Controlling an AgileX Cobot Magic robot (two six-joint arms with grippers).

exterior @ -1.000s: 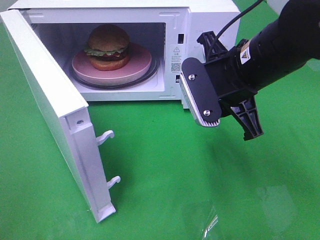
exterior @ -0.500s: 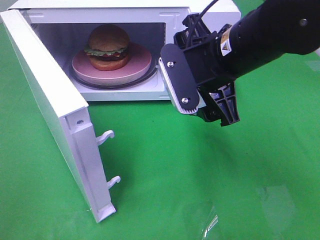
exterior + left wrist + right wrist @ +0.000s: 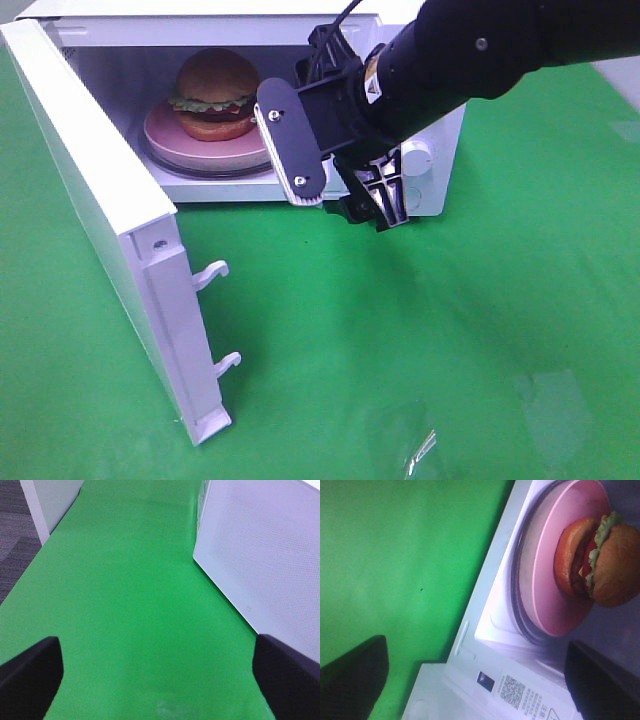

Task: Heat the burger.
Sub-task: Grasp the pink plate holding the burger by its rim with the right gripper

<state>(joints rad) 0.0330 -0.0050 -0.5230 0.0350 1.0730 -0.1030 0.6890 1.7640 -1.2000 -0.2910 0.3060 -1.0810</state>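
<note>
Right gripper [image 3: 340, 190] spread wide, empty, at microwave [image 3: 420, 170] mouth. Burger [image 3: 215, 93] on pink plate [image 3: 160, 130] inside cavity, just beyond gripper. Open door [image 3: 100, 220] off to side. Risk: jaw clipping door frame, nudging plate, shifting burger.

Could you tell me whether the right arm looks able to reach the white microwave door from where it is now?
Probably yes: the open right end effector hangs empty before the oven mouth, and bare green tabletop lies between it and the open white microwave door.

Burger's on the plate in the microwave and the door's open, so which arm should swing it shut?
Probably left: the left gripper sits open just outside the door. The right gripper hangs before the cavity.
</note>
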